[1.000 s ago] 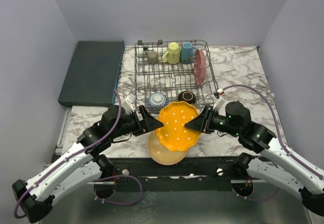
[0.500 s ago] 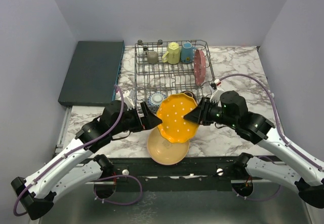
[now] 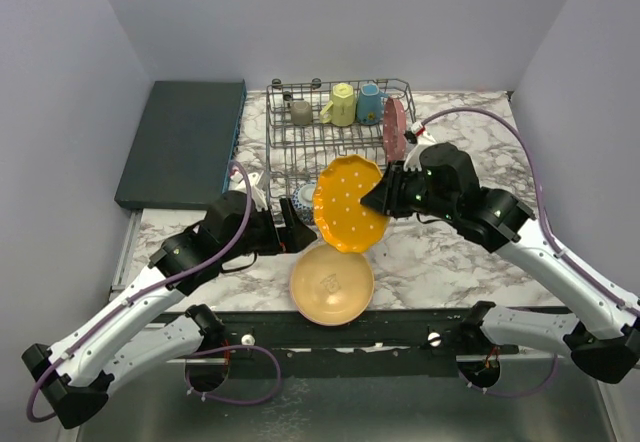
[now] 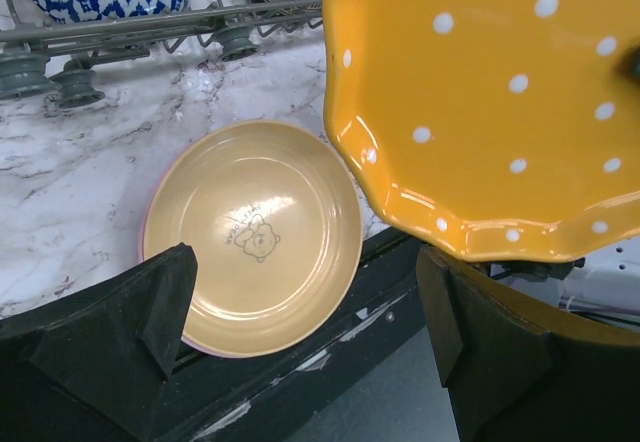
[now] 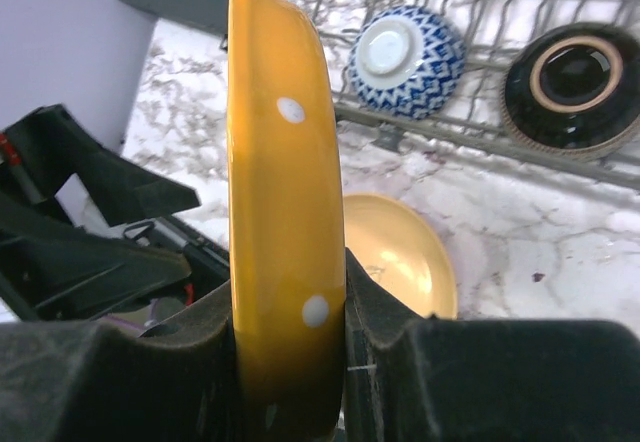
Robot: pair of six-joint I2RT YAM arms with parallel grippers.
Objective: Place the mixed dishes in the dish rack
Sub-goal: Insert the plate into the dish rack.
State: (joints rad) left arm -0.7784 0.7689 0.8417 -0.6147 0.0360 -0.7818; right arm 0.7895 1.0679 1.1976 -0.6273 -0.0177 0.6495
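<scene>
Right hand [image 3: 376,200] was clamped on the rim of the orange plate [image 3: 348,202], one finger on each face. It held the plate tilted, its face turned well up, above the near rail of the rack [image 3: 320,157]. That attitude likely suited dropping it between tines, as the pink plate [image 3: 394,129] stood at the right side.

Left hand [image 3: 297,234] was spread fully wide and held nothing. It sat low, just beside the plate's lower left rim and clear of it (probably to leave the carry to one hand). The tan plate [image 3: 332,284] lay flat on the desk [image 3: 450,252] at the near edge, not yet loaded.

The near row held the blue bowl [image 3: 308,198] and the dark bowl [image 5: 572,87], and the mugs [image 3: 342,105] filled the far row. The middle rows were bare and offered room. The orange rim passed close over both bowls.
</scene>
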